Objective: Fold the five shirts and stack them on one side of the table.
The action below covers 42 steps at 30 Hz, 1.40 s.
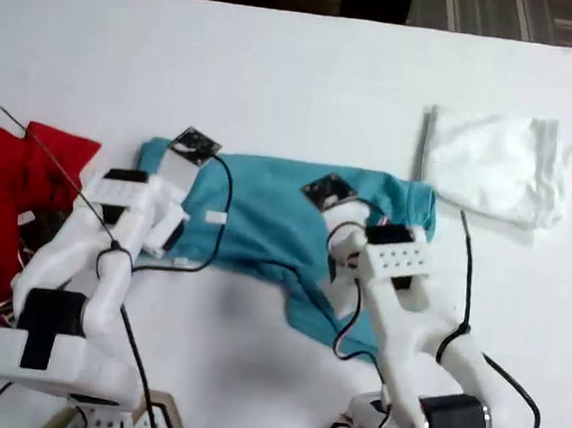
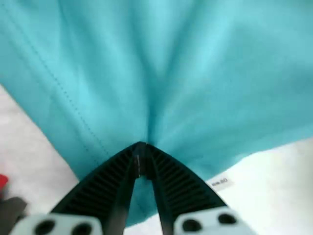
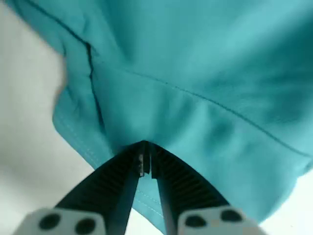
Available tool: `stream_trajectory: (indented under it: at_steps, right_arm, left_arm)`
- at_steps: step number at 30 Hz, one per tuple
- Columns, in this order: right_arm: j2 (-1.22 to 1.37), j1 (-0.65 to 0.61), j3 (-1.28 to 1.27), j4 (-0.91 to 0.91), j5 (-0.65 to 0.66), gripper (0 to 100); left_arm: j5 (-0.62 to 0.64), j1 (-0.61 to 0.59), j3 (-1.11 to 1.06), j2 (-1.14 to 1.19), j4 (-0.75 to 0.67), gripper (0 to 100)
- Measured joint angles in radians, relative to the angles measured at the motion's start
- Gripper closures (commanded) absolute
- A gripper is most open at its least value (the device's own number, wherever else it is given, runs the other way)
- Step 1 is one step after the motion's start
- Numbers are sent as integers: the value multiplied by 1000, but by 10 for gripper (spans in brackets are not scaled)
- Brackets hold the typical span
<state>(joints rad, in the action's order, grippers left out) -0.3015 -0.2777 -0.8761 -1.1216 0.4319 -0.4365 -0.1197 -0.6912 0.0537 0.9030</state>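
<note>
Teal shirt (image 1: 265,222) is mid-fold, left gripper (image 2: 140,149) and right gripper (image 3: 145,147) both clamped on its fabric. White shirt (image 1: 491,167) looks folded, red shirt (image 1: 8,190) is a heap, so plenty left.

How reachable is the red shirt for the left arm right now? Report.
Probably not yet: the left pincer is shut on the teal shirt. The red shirt lies close beside that arm, uncovered.

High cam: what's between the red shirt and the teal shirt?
In the high view, a narrow strip of bare table separates the red shirt from the teal shirt. Nearer the robot, the left arm sits in that gap.
</note>
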Motion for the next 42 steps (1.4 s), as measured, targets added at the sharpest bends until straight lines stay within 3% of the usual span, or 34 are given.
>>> stream_trajectory:
  at_steps: [7,12,16,19,29,38,42]
  right_arm:
    - [-6,-124,18,-66,0,981]
    - [-6,-129,106,-186,6,942]
    - [-6,-137,140,-287,95,833]
    - [-21,-135,141,-313,172,834]
    - [-144,-140,-29,-310,298,850]
    - [-144,-37,-98,-117,301,856]
    - [-144,43,-98,-64,356,972]
  left_arm:
    - [0,-5,-11,0,-21,973]
    - [0,-5,-11,0,-21,973]
    - [0,-6,-12,0,-23,973]
    - [0,-8,-12,0,-23,973]
    - [2,-8,-12,0,-26,973]
    - [2,-8,-12,0,-29,973]
    - [2,-8,-12,0,-29,973]
